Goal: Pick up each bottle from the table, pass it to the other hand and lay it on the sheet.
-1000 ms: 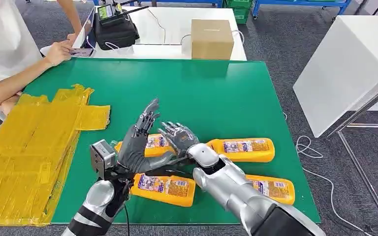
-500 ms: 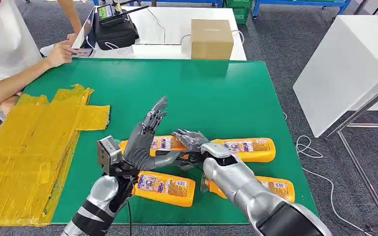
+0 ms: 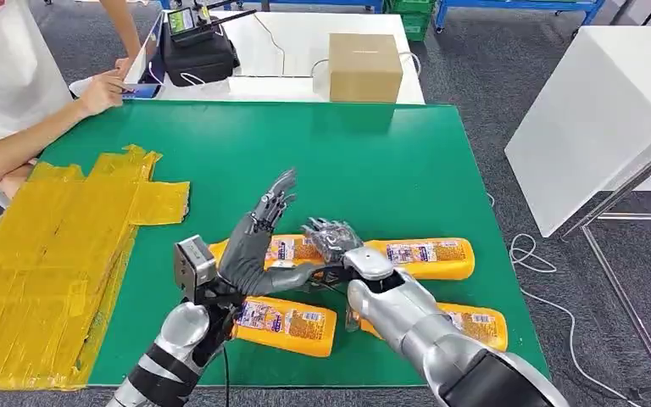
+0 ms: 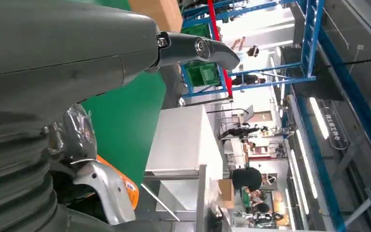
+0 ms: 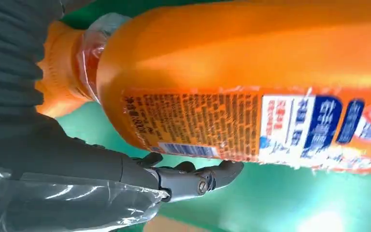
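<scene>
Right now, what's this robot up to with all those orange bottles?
It is reaching for orange bottles lying on the green table. Its right hand is down at one bottle, while the left hand hovers open beside it. Three more bottles lie nearby. The yellow sheet holds none yet. A person sits at the far corner.

Four bottles lie on their sides on the surface (image 3: 373,161), toward its near edge. The far-left bottle (image 3: 292,250) and far-right bottle (image 3: 424,258) lie end to end in one row; the near-left bottle (image 3: 284,324) and near-right bottle (image 3: 466,325) lie in a row in front of them. The left hand (image 3: 258,242) and right hand (image 3: 332,239) meet over the far-left bottle. The sheet (image 3: 51,254) covers the surface's left side. A box (image 3: 364,66) stands behind the surface's far edge. A person (image 3: 17,85) sits at the far left corner.
</scene>
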`<act>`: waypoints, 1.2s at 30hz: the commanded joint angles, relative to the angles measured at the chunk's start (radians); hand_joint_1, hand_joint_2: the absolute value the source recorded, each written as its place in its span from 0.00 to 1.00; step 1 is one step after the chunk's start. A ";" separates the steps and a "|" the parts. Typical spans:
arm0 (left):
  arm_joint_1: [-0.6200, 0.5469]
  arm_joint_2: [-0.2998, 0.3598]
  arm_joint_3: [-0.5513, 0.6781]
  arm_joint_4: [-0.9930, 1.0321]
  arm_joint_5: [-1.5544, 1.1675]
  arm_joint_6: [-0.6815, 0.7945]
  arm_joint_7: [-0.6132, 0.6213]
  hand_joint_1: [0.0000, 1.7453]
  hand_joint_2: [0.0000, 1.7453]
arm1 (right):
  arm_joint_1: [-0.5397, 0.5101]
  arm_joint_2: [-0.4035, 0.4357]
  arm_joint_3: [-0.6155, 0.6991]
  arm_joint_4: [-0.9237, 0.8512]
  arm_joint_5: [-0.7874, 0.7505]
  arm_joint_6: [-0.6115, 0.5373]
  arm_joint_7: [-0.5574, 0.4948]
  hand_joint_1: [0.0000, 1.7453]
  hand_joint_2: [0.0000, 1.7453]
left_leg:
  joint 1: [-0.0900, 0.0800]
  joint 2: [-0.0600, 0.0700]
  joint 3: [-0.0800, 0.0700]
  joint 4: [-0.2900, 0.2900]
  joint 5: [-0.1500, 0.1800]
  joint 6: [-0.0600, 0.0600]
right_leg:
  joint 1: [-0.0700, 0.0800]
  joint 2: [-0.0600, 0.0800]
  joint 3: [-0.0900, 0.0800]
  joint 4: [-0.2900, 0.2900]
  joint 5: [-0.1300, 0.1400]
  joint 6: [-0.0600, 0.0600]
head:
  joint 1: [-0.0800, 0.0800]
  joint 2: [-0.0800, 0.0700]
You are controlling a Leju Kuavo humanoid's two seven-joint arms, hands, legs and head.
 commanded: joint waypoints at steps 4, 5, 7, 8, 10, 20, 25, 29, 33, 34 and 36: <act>-0.022 0.009 0.003 0.051 0.006 0.004 0.008 0.00 1.00 | -0.013 0.016 0.137 0.039 0.090 -0.077 0.038 0.31 1.00 | 0.000 0.000 0.002 0.000 -0.001 -0.002 | 0.000 0.000 0.002 -0.001 -0.001 -0.001 | 0.000 0.000; -0.022 0.009 0.003 0.051 0.006 0.004 0.008 0.00 1.00 | -0.013 0.016 0.137 0.039 0.090 -0.077 0.038 0.37 1.00 | 0.001 0.001 0.004 0.000 -0.002 -0.003 | 0.001 0.000 0.004 -0.001 -0.001 -0.001 | 0.000 0.000; -0.022 0.010 0.003 0.051 0.006 0.004 0.008 0.00 1.00 | -0.010 0.017 0.138 0.040 0.090 -0.077 0.038 0.70 1.00 | 0.001 0.001 0.004 0.000 -0.002 -0.003 | 0.001 0.000 0.004 -0.001 -0.002 -0.001 | 0.000 0.000; -0.022 0.010 0.004 0.051 0.006 0.004 0.008 0.00 1.00 | -0.008 0.017 0.138 0.040 0.090 -0.077 0.038 0.75 1.00 | 0.001 0.000 0.003 0.000 -0.001 -0.002 | 0.000 0.000 0.003 -0.001 -0.001 -0.001 | 0.000 0.000; -0.021 0.011 0.004 0.050 0.006 0.004 0.008 0.00 1.00 | -0.006 0.017 0.138 0.041 0.090 -0.077 0.037 0.84 1.00 | 0.001 0.001 0.004 -0.001 -0.002 -0.003 | 0.000 0.000 0.005 -0.001 -0.002 -0.002 | 0.000 0.000; -0.021 0.014 0.008 0.043 0.006 0.005 0.008 0.00 1.00 | -0.003 0.019 0.127 0.045 0.086 -0.068 0.038 1.00 1.00 | 0.001 0.001 0.004 -0.001 -0.002 -0.003 | 0.001 0.000 0.004 -0.001 -0.001 -0.001 | 0.000 0.000; -0.021 0.014 0.010 0.043 0.006 0.007 0.008 0.00 1.00 | -0.002 0.019 0.115 0.046 0.078 -0.064 0.042 1.00 1.00 | 0.001 0.001 0.004 0.000 -0.002 -0.003 | 0.001 0.000 0.004 -0.001 -0.001 -0.001 | 0.000 0.000; -0.021 0.014 0.010 0.043 0.006 0.007 0.008 0.00 1.00 | -0.003 0.018 0.106 0.045 0.071 -0.065 0.045 1.00 1.00 | 0.001 0.000 0.004 -0.001 -0.002 -0.003 | 0.001 0.000 0.004 -0.001 -0.001 -0.001 | 0.000 0.000; -0.011 0.015 0.020 0.033 0.005 0.013 0.007 0.00 1.00 | -0.010 0.010 0.076 0.037 0.061 -0.122 0.070 1.00 1.00 | 0.001 0.000 0.004 -0.001 -0.002 -0.003 | 0.001 0.000 0.004 -0.001 -0.001 -0.001 | 0.000 0.000; -0.006 0.015 0.024 0.028 0.004 0.016 0.008 0.00 1.00 | -0.015 0.006 0.064 0.031 0.057 -0.152 0.075 1.00 1.00 | 0.001 0.000 0.003 -0.001 -0.001 -0.002 | 0.001 0.000 0.004 -0.001 -0.001 -0.001 | 0.000 0.000; 0.006 0.017 0.033 0.014 -0.002 0.024 0.010 0.00 1.00 | -0.030 -0.004 0.038 0.016 0.053 -0.240 0.091 1.00 1.00 | 0.000 0.001 0.004 0.000 -0.002 -0.003 | 0.000 0.000 0.004 0.000 -0.001 -0.001 | 0.000 0.000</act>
